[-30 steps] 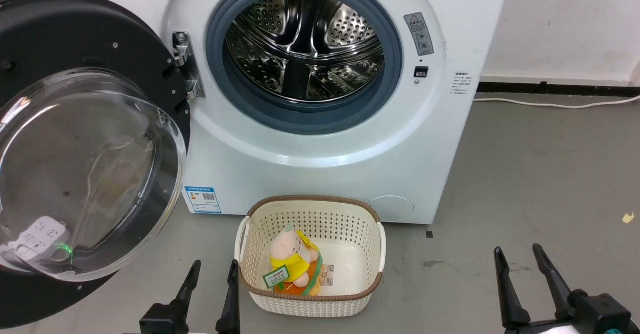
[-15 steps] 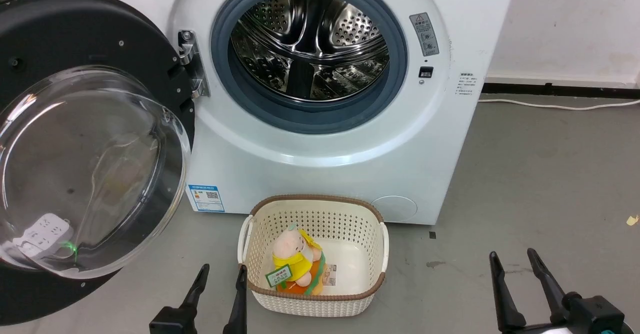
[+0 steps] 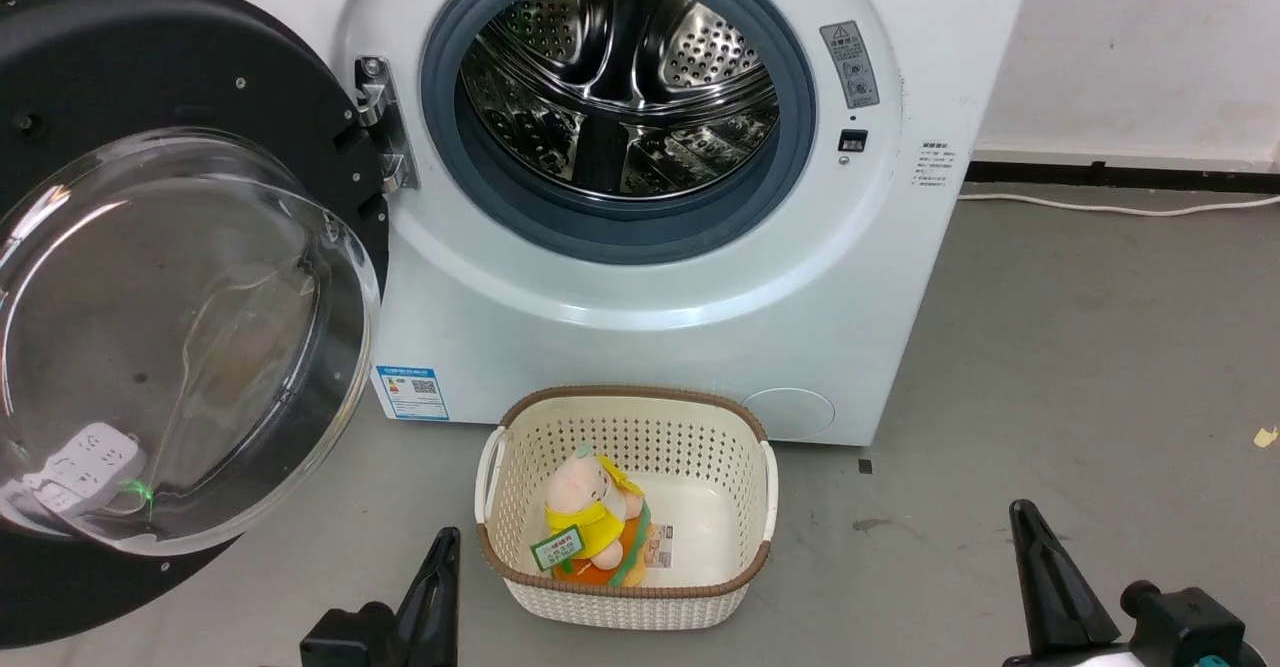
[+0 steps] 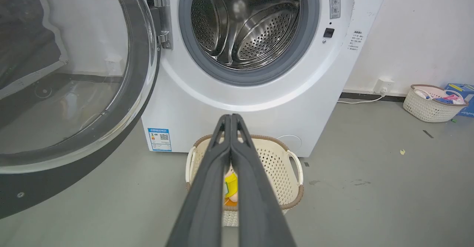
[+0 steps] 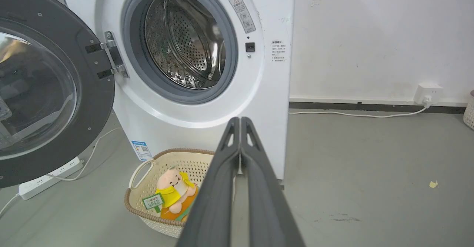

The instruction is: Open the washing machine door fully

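Note:
The white washing machine [image 3: 640, 337] stands ahead with its steel drum [image 3: 620, 87] exposed. Its round black door [image 3: 120, 57] with the bulging glass window [image 3: 170, 347] is swung wide out to the left on its metal hinge [image 3: 385, 127]. My left gripper [image 3: 440, 557] is shut and holds nothing, low at the bottom left beside the basket. Low at the bottom right, my right gripper [image 3: 1025, 527] is shut too, on nothing. The wrist views show each pair of fingers pressed together, the left gripper [image 4: 230, 118] and the right gripper [image 5: 240, 120], both well short of the door [image 4: 74, 91] [image 5: 55, 91].
A cream perforated basket [image 3: 740, 467] with a plush toy [image 3: 590, 517] sits on the grey floor right before the machine. A white power strip [image 5: 48, 178] lies behind the door. A cable [image 3: 1100, 209] runs along the right wall, and another basket [image 4: 431, 104] stands far right.
Both grippers have gone from open to shut, and both sit a little lower in the view. The door and basket are as before; the camera shifted slightly.

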`<state>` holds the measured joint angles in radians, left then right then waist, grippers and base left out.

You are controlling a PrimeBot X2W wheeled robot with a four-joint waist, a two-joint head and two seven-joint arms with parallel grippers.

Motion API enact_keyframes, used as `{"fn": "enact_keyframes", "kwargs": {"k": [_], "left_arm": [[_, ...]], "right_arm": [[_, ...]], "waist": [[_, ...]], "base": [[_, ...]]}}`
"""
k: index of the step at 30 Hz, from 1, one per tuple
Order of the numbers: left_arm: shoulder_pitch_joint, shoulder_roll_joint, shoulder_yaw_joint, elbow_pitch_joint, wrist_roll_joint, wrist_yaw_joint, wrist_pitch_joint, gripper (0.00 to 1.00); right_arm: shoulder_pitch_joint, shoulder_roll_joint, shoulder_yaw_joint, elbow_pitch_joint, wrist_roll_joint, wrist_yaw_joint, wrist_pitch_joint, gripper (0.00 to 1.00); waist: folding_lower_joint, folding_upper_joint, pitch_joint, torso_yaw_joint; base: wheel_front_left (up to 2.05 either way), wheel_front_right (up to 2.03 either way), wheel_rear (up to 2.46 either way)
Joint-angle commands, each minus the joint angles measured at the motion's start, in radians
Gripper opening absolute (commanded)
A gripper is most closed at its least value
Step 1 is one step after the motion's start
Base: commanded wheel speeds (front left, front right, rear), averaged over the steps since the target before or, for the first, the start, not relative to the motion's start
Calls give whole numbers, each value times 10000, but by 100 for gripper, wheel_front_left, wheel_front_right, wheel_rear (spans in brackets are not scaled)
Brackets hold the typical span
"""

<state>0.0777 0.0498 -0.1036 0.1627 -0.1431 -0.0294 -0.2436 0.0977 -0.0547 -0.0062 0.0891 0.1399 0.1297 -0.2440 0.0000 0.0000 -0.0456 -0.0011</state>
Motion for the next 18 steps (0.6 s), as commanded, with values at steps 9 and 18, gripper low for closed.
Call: {"fn": "enact_keyframes", "kwargs": {"k": [9,18], "left_arm": [[-99,2,116,-173,174,38,210,0],[-168,3,209,-320,302,64,435,0]], "right_arm": [[-125,6,8,-101,-165,1,205,0],[-211,10,14,-181,-290,2,431,0]], "waist": [[0,0,34,1],[0,0,76,2]], "base": [[0,0,0],[0,0,0]]}}
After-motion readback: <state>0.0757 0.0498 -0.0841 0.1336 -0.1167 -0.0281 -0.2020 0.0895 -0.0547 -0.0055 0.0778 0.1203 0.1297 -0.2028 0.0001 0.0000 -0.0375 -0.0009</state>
